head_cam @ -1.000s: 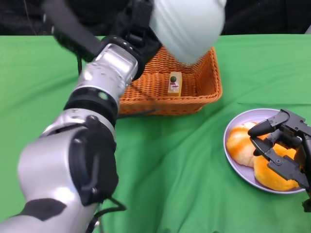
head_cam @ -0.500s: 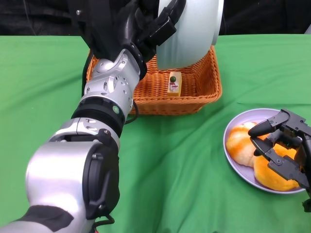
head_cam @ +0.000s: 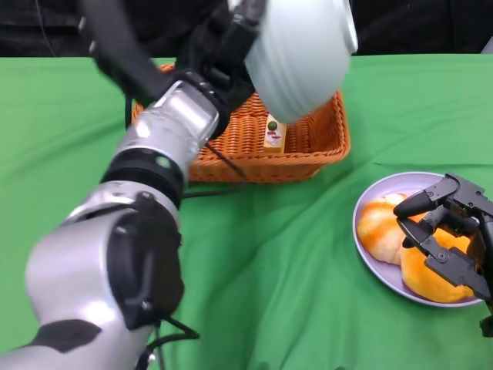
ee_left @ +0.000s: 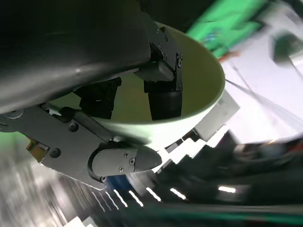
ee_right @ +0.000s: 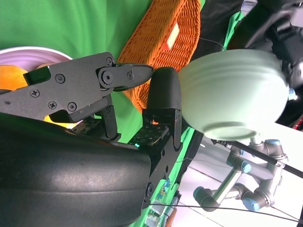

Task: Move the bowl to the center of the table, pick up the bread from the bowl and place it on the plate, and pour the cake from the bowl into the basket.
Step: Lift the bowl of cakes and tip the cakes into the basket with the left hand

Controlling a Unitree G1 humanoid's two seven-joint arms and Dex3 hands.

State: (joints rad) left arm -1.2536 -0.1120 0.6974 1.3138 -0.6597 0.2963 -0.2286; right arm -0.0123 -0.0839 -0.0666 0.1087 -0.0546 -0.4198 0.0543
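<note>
left hand point(head_cam: 231, 38) grips the tilted pale bowl point(head_cam: 302, 54) by its rim above the basket point(head_cam: 320, 146); cake point(head_cam: 273, 132) lies below. right hand point(head_cam: 451, 231), fingers closed, empty, hovers over bread point(head_cam: 381, 227) on plate point(head_cam: 373, 266).

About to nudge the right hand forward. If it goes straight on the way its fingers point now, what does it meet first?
Probably nothing close: the right hand hovers closed over the bread on the plate, fingers aimed slightly up across the rolls. Depth is unclear, but it should pass just above them.
</note>
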